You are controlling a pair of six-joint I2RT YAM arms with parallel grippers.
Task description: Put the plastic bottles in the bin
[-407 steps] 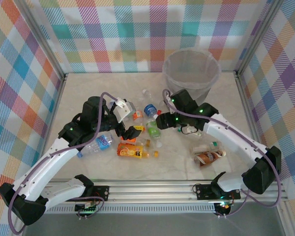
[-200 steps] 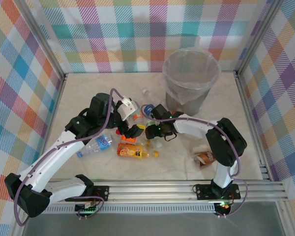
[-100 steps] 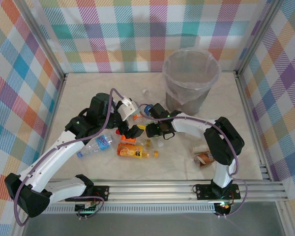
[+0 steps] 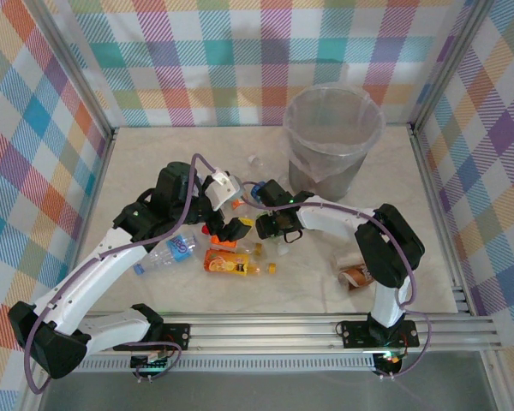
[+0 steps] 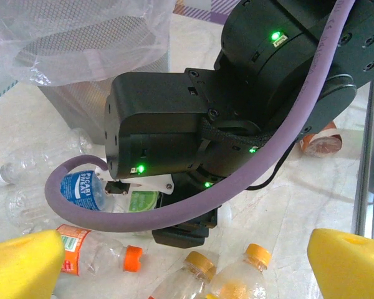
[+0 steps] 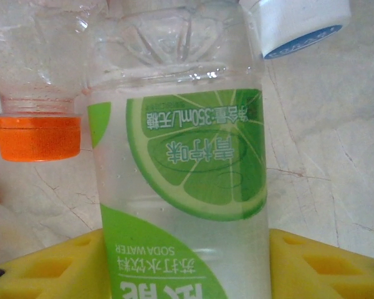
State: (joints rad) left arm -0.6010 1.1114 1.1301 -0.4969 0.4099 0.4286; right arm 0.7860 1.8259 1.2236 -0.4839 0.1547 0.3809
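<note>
The bin (image 4: 330, 167) stands at the far side of the table (image 4: 154, 163), well apart from the loose bottles (image 4: 231, 261) at centre. Over these the left gripper (image 5: 187, 265) hangs spread wide. The right gripper (image 6: 184, 274) sets yellow pads (image 6: 43, 268) either side of the lime-label bottle (image 6: 181, 174); whether they pinch cannot be told. A square mid-body squeeze, clear of the neighbouring orange cap (image 6: 37, 137), should hold best.

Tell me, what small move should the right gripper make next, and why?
Probably squeeze the jaws firmly on the lime-label bottle. It lies between the yellow pads of the right gripper, but a firm hold is not clear, so lifting now might drop it.
</note>
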